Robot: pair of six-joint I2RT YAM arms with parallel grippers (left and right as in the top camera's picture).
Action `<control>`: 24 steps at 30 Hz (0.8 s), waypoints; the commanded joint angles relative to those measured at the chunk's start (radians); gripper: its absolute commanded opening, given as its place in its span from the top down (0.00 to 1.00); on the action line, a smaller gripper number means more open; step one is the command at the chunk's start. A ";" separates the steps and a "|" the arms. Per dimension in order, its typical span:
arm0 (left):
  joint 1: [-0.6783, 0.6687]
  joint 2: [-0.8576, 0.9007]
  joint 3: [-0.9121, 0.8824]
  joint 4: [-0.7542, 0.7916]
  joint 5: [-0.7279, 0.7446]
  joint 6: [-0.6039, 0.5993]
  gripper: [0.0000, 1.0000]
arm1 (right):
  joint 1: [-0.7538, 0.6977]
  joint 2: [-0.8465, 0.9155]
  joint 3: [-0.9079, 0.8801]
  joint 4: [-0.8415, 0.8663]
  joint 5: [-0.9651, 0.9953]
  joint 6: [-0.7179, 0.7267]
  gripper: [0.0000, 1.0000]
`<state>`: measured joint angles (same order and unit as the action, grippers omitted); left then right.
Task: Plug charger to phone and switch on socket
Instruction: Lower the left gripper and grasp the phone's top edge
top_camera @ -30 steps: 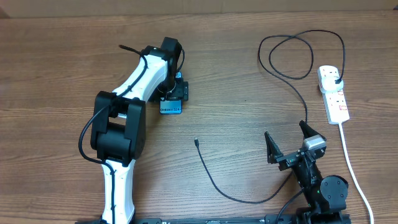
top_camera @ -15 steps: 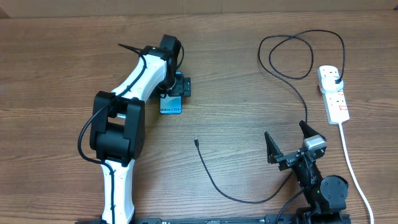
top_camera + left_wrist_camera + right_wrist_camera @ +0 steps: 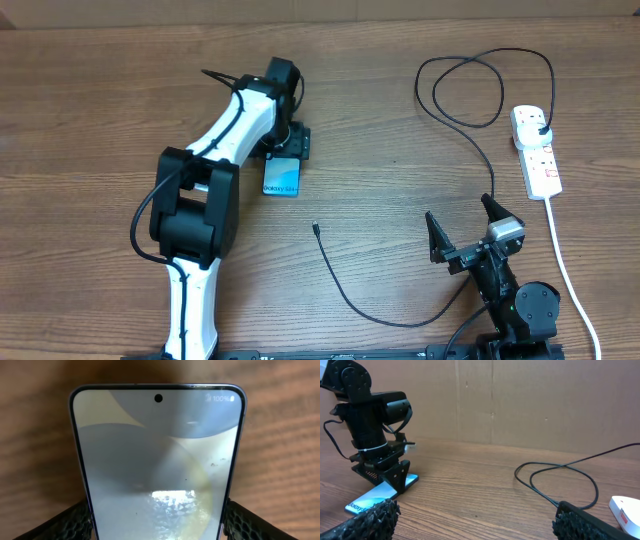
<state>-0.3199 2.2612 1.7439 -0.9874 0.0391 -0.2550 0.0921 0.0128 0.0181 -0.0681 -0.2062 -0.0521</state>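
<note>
Leftmost, the left gripper point(image 3: 284, 155) clamps the phone point(image 3: 283, 181) across its width, and the phone lies flat on the bench point(image 3: 100, 100). Right of the phone, the charger point(image 3: 345, 295) trails loose. Farther right of the phone, the right gripper point(image 3: 457, 208) gapes wide and empty. Farthest from the phone sits the socket point(image 3: 537, 150), with the charger's plug in it.

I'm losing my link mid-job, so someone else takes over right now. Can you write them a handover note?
Left gripper: fingers flank the phone, which lies flat on the table; firm grip unclear.
Right gripper: open, empty, near its base.
Charger cable: connector tip lies free between the phone and the right arm; white plug sits in the power strip.
Done: plug in the strip.
Left: tip into the phone, then switch the power strip on; switch position unreadable.
</note>
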 commanded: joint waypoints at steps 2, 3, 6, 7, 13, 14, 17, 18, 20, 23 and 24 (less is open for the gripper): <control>-0.040 0.032 -0.013 -0.055 0.040 0.010 0.18 | -0.003 -0.009 -0.010 0.006 -0.005 -0.002 0.00; -0.045 0.032 -0.013 -0.062 0.039 0.007 0.17 | -0.004 -0.009 -0.010 0.006 -0.005 -0.002 0.00; -0.048 0.032 -0.013 -0.055 0.021 -0.008 0.10 | -0.003 -0.009 -0.010 0.006 -0.005 -0.002 0.00; -0.047 0.032 -0.013 -0.055 -0.002 -0.034 0.08 | -0.004 -0.009 -0.010 0.006 -0.005 -0.002 0.00; -0.048 0.032 -0.013 -0.061 0.006 -0.026 0.00 | -0.003 -0.009 -0.010 0.006 -0.005 -0.002 0.00; -0.048 0.032 -0.013 -0.069 0.006 -0.019 0.01 | -0.003 -0.009 -0.010 0.006 -0.005 -0.002 0.00; -0.048 0.032 -0.013 -0.095 0.006 -0.014 0.11 | -0.004 -0.009 -0.010 0.006 -0.005 -0.002 0.00; -0.050 0.032 -0.013 -0.098 0.006 -0.015 0.11 | -0.003 -0.009 -0.010 0.006 -0.005 -0.002 0.00; -0.053 0.032 -0.013 -0.101 0.006 -0.014 0.11 | -0.004 -0.009 -0.010 0.006 -0.005 -0.002 0.00; -0.054 0.032 -0.013 -0.100 0.006 -0.014 0.12 | -0.003 -0.009 -0.010 0.006 -0.005 -0.002 0.00; -0.054 0.032 -0.013 -0.097 0.006 -0.013 0.12 | -0.003 -0.009 -0.010 0.006 -0.005 -0.002 0.00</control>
<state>-0.3653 2.2616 1.7435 -1.0851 0.0261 -0.2787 0.0921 0.0128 0.0181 -0.0681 -0.2062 -0.0525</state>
